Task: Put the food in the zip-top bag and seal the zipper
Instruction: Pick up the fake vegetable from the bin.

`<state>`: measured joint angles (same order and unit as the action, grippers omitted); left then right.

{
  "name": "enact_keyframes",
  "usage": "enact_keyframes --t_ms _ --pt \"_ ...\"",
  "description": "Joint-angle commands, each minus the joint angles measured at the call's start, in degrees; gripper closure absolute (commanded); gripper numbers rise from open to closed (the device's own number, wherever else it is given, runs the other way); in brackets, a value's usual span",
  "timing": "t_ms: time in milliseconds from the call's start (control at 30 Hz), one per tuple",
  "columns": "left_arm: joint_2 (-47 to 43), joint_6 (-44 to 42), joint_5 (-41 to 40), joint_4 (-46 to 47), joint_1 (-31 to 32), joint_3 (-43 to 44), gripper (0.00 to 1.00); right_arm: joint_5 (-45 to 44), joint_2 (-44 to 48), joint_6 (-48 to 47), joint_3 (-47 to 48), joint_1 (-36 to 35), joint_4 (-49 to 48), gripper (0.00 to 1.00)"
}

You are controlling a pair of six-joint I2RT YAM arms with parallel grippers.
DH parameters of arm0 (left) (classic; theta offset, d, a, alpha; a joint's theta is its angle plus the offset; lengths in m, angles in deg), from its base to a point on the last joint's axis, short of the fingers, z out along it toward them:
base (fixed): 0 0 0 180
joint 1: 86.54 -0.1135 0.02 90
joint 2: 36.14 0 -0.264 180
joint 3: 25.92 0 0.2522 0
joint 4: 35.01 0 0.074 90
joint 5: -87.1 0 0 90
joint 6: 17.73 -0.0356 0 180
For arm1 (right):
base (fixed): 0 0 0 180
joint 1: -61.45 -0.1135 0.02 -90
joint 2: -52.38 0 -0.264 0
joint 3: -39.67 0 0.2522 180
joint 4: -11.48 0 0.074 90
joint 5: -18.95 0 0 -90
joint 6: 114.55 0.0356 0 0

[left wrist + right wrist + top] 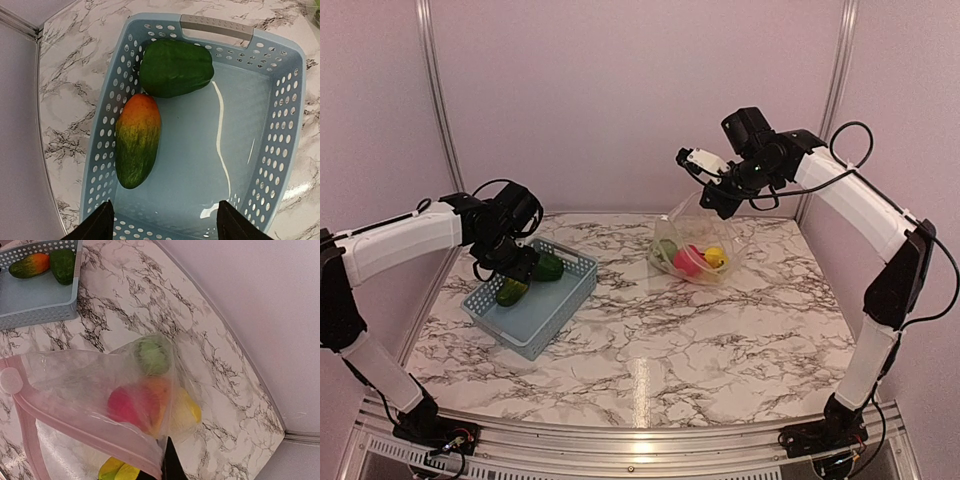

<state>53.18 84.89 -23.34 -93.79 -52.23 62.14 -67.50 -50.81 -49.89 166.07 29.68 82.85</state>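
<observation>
Left tool (162, 212) gapes empty; right tool (164, 466), mostly hidden, pinches zip-top bag (75, 375)

I count two fruits, a green piece (175, 67) and a green-orange piece (137, 140), in one basket (215, 25); one zip-top bag (75, 370) holds at least four more.

Blue-grey slotted basket (287, 100) with grey handle (216, 25), white marble-veined table (670, 340), pale lilac walls (620, 100)

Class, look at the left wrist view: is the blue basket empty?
No, a green piece and a green-orange piece lie inside the basket.
</observation>
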Motion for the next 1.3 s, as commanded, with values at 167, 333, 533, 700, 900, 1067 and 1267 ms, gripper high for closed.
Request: enact_keyframes --t_ms 167,333,533,700,900,1067,1267 --pt "3.7 -6.6 -0.8 -4.2 -3.8 0.2 0.31 0.5 1.2 -0.6 0.4 -1.2 0.6 1.00" --pt "7.2 -8.7 -0.7 -4.7 -5.2 1.9 0.31 0.4 1.3 -0.6 0.2 -1.2 0.6 1.00" --pt "11.5 -9.6 -0.4 -4.3 -7.3 4.8 0.31 0.3 1.4 -0.8 -0.2 -1.2 0.6 1.00" --pt "15.8 -9.6 -0.2 -3.6 -8.0 7.7 0.31 0.1 1.3 -0.8 -0.3 -1.2 0.6 1.00" --pt "20.4 -9.4 -1.3 -3.3 -8.4 10.5 0.30 -0.4 1.5 -0.8 -0.6 -1.2 0.7 1.00" --pt "22.1 -8.6 -3.4 -3.0 -8.4 11.0 0.29 -0.9 1.7 -1.1 -1.1 -1.2 0.7 1.00" --pt "23.6 -9.1 -6.0 -1.5 -8.5 9.4 0.29 -1.1 1.5 -1.2 -1.1 -1.3 0.6 1.00"
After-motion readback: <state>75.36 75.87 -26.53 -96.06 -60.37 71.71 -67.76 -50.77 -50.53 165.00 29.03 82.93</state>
